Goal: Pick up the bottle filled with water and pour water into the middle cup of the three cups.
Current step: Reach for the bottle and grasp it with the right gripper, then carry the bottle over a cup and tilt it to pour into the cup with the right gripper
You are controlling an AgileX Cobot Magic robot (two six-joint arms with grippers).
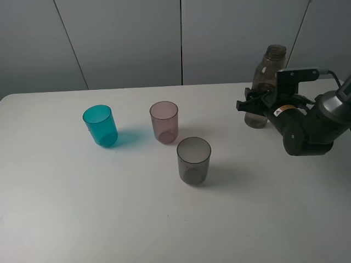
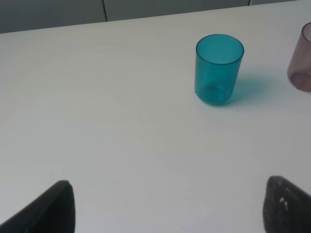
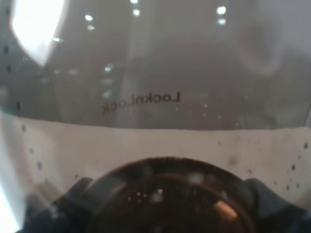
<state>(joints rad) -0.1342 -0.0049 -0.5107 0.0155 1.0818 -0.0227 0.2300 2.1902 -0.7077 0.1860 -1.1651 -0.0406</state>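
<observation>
The smoky grey-brown bottle (image 1: 266,82) stands upright at the back right of the white table (image 1: 109,208). My right gripper (image 1: 253,105) is around its lower body, jaws against its sides. The bottle fills the right wrist view (image 3: 155,73), with dark fingers (image 3: 48,211) at both lower corners. The pale pink middle cup (image 1: 164,121) stands between the teal cup (image 1: 100,125) and the smoky grey cup (image 1: 193,160). My left gripper (image 2: 170,189) is open and empty over bare table, with the teal cup (image 2: 218,68) ahead of it and the pink cup (image 2: 302,58) at the edge of that view.
A grey panelled wall (image 1: 137,38) runs behind the table's back edge. The right arm (image 1: 310,123) hangs over the table's right side. The three cups stand apart from one another, left of the bottle.
</observation>
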